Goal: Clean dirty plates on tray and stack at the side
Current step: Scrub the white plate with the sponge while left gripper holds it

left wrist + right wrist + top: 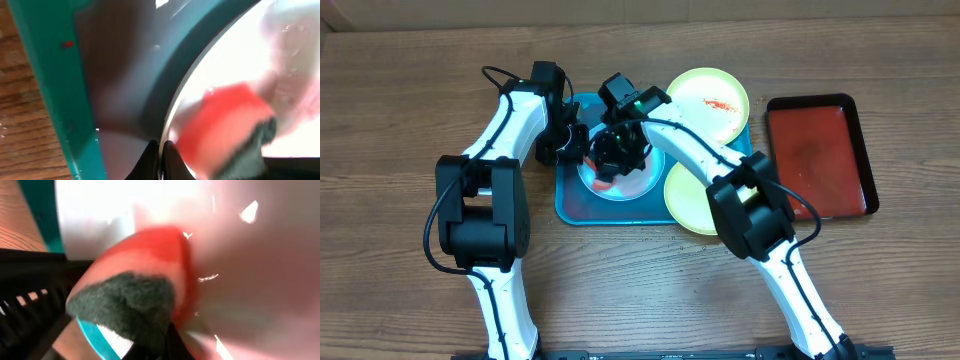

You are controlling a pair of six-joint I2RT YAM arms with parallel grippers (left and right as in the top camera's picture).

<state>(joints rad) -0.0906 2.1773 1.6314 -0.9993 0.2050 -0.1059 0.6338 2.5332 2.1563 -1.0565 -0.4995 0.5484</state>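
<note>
Nothing legible is showing: no text, label, brand or number. The tray [570, 208] and the plates [708, 100] on and beside it are reading blank.

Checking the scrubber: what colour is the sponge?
The sponge is red with a dark grey pad; best in right wrist view.

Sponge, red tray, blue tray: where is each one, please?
sponge [150, 255], right wrist view, on its red side.
red tray [820, 150], overhead view, on its floor.
blue tray [566, 212], overhead view, on its lower left corner.
</note>
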